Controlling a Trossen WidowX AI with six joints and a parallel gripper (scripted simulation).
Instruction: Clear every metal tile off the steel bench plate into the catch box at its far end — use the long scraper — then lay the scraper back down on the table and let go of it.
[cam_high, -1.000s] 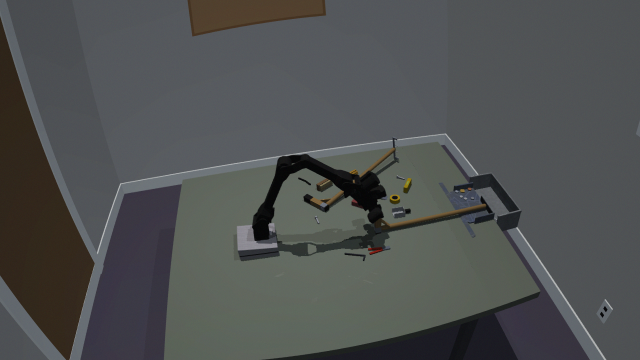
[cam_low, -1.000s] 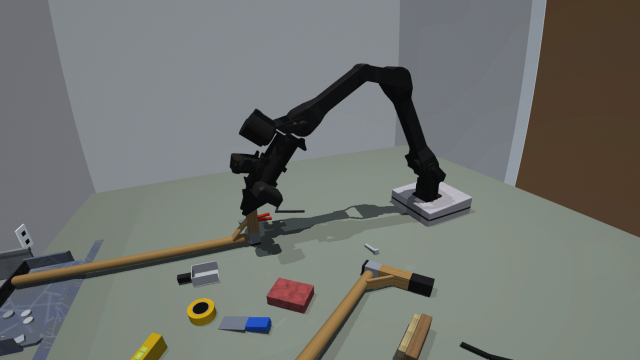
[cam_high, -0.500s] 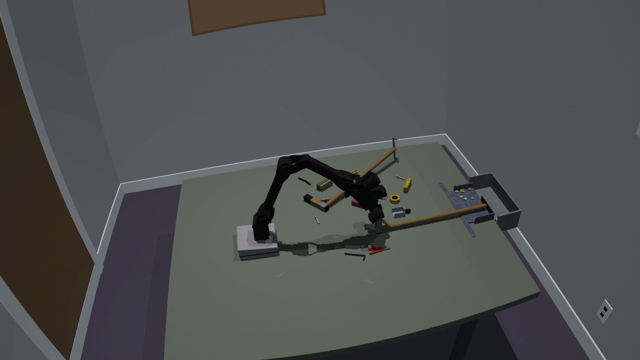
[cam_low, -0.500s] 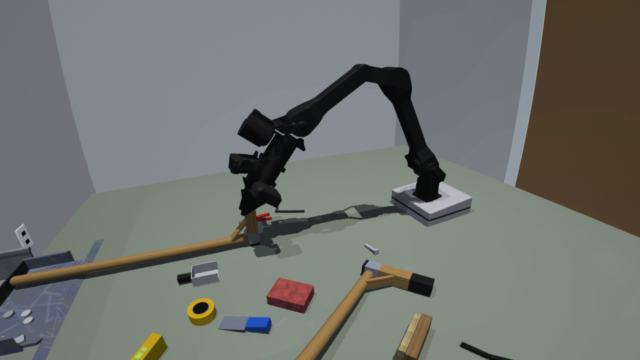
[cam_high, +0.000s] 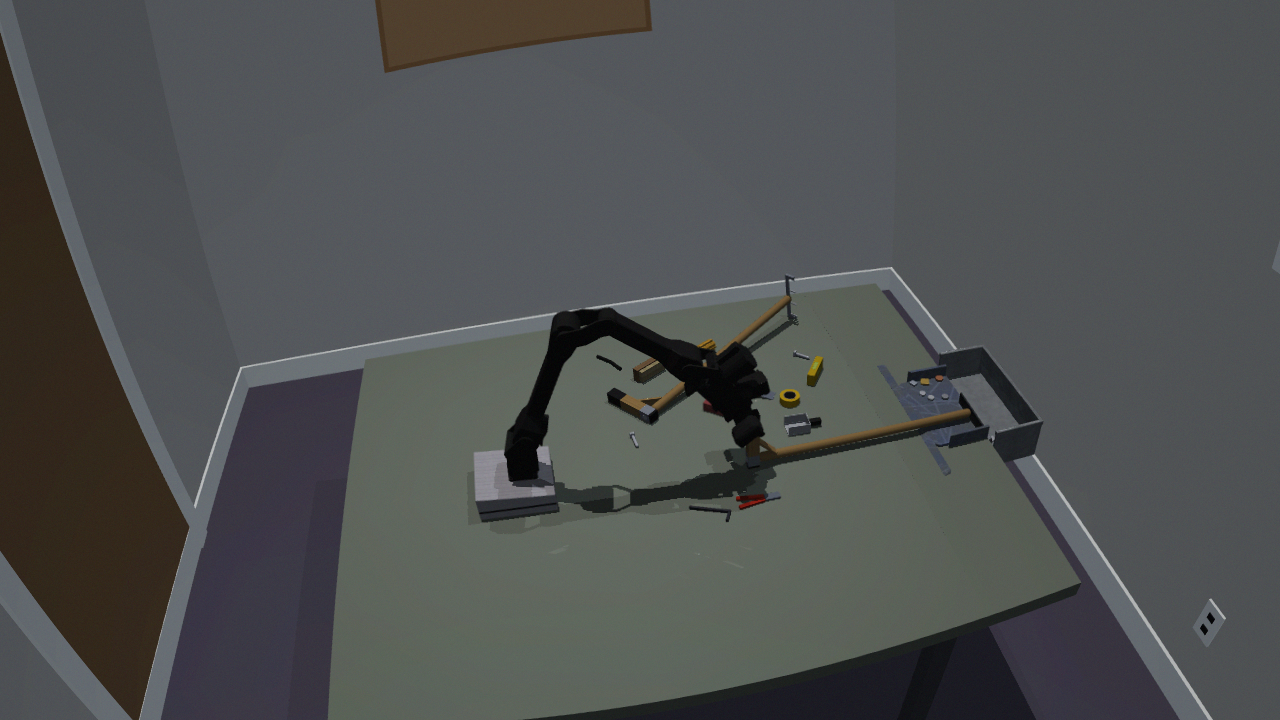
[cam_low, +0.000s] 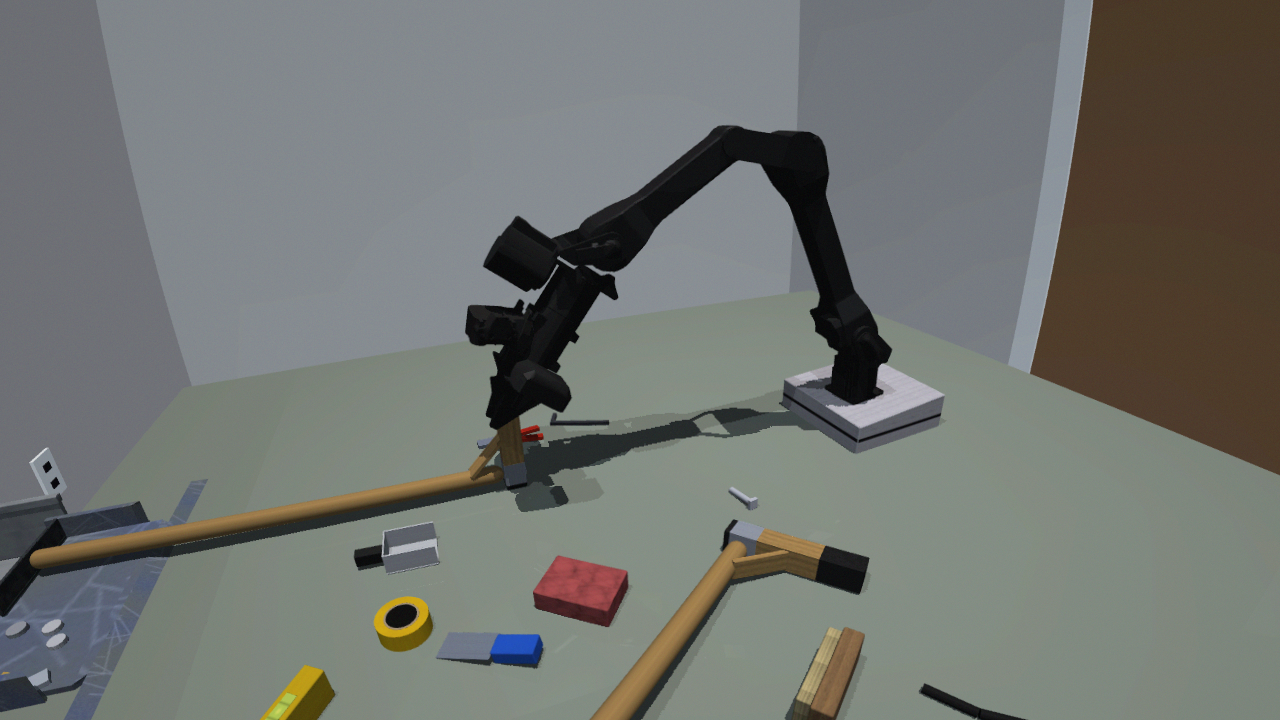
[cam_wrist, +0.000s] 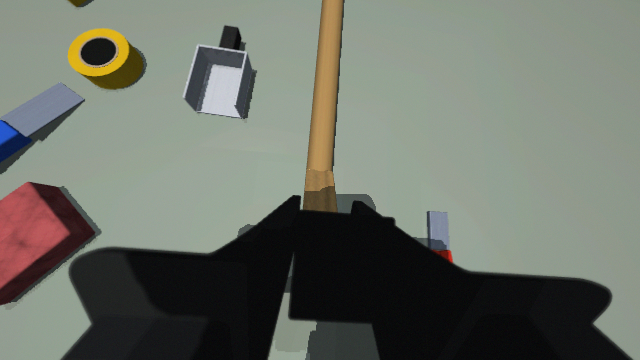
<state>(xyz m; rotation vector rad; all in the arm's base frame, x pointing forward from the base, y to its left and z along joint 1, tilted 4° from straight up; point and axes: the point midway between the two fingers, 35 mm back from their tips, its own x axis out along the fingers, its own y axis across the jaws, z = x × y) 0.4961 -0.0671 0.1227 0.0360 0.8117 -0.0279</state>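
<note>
From here, the black jaws (cam_high: 757, 440) (cam_low: 503, 420) are pinching the upright wooden grip of the long wooden scraper (cam_high: 872, 436) (cam_low: 277, 515) (cam_wrist: 327, 90), whose shaft runs below them toward the lower left of the exterior view, its dark blade over the scratched steel plate (cam_high: 926, 402) (cam_low: 98, 591)

In the exterior view, the frame's edge cuts off the steel bench plate (cam_low: 98, 600)

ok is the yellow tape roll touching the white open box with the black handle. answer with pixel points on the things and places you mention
Apart: the wrist view shows bare tabletop between the tape roll (cam_high: 781, 397) (cam_low: 402, 634) (cam_wrist: 122, 72) and the box (cam_high: 796, 428) (cam_low: 410, 557) (cam_wrist: 222, 90).
</note>
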